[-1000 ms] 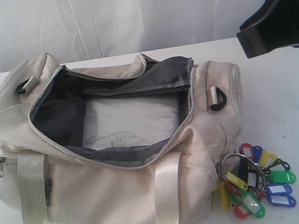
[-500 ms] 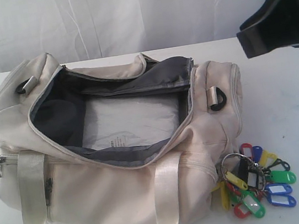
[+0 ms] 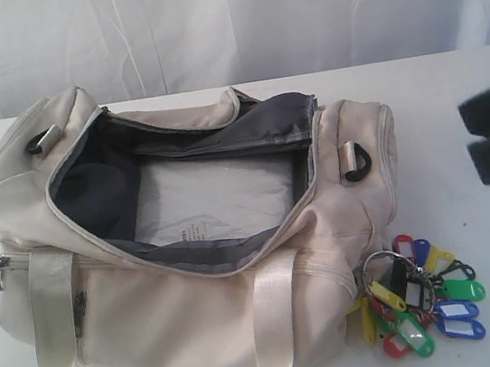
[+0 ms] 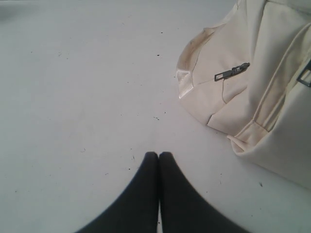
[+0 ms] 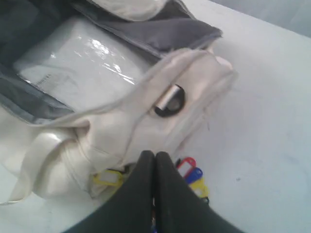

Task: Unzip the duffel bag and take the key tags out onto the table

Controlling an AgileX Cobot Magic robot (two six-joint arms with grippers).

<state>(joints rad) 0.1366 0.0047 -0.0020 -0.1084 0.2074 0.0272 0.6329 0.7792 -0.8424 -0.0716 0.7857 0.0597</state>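
Soft cream duffel bag [image 3: 199,309], unzipped, on smooth white surface [image 3: 449,73]
Glossy plastic key tags [image 3: 421,300] beside its end; left pincer [image 4: 158,155], right pincer [image 5: 154,154] closed, empty

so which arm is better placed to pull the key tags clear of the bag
Right: its shut jaws hang over the coloured plastic key tags by the cream fabric duffel bag; the left jaws sit at its far end.

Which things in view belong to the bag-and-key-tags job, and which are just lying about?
Part of the job:
- duffel bag, unzipped and gaping open
- key tags, out on the table by the bag's end

Just lying about:
- white plastic-wrapped packet inside the bag
- white curtain behind the table
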